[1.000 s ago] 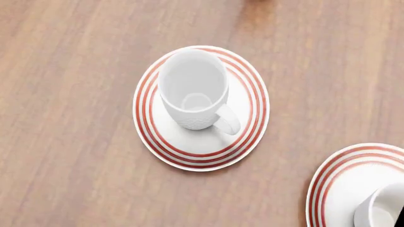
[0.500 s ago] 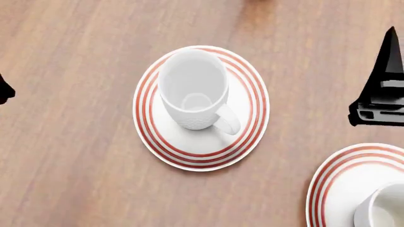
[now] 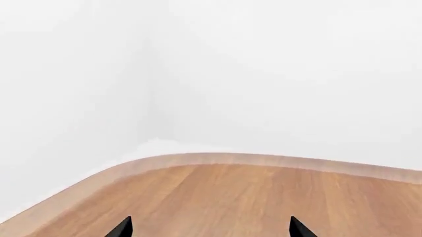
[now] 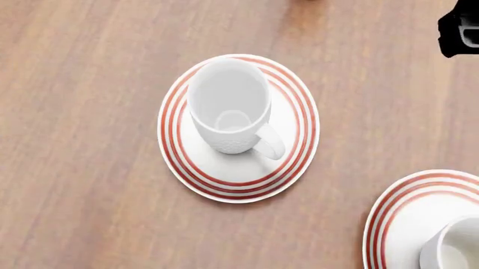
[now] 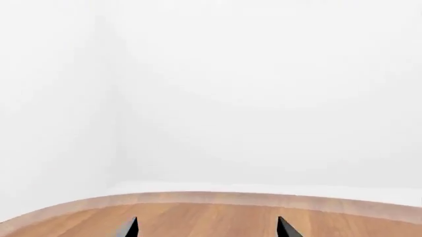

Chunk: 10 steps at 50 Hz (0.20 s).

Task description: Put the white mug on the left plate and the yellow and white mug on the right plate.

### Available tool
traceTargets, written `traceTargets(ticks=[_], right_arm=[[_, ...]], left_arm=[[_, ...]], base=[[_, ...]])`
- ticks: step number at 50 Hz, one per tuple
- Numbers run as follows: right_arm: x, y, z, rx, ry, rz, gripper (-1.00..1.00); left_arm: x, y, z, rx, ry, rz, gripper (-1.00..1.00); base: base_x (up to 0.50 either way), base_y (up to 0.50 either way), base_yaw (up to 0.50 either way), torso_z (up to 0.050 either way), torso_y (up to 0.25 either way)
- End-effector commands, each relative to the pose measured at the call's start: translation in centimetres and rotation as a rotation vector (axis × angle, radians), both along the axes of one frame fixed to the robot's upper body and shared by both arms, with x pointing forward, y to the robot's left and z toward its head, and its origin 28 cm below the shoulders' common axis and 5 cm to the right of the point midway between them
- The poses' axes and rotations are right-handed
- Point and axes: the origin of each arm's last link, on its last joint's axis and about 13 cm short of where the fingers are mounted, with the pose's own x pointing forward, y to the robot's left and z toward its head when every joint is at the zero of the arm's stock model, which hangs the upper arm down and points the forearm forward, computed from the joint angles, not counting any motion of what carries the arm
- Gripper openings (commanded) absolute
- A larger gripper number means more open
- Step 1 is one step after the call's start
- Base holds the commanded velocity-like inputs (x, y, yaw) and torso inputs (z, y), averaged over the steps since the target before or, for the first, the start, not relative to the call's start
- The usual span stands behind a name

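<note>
Right tool (image 4: 460, 33) has pulled up and away vs half a sec ago: was a dark wedge at 3 o'clock in head view, now just a black stub at the 2 o'clock corner. Its wrist cam shows two tips wide apart, nothing between, only surface (image 5: 211, 222) edge + blank wall. Left tool (image 3: 209, 228): sliver at 9 o'clock is gone from head view; wrist cam shows tips spread wide, empty.

White mug (image 4: 229, 105) sits upright on left plate (image 4: 176, 159), handle toward 5 o'clock. Right plate (image 4: 389, 216) at 5 o'clock carries a mug (image 4: 452, 249), cropped, only white inside visible, so can't confirm yellow. Both arms retreating, nothing held; looks like task is done or near it.
</note>
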Motion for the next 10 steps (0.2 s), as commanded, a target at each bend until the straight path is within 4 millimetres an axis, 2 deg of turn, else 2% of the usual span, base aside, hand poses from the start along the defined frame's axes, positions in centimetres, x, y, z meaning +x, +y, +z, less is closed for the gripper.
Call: traceTargets(ticks=[1, 10], right_arm=[[-5.2, 1.3, 3.6, -0.066, -0.186, 0.023, 1.00], [-7.9, 2.2, 5.1, -0.139, -0.301, 0.019, 1.00]], left_arm=[[-1.2, 0.2, 1.7, 0.003, -0.050, -0.003, 1.00], [-0.8, 0.5, 1.3, -0.002, -0.040, 0.003, 1.00]], base=[[0.00, 0.00, 0.00, 0.000, 0.000], [0.00, 0.00, 0.00, 0.000, 0.000]])
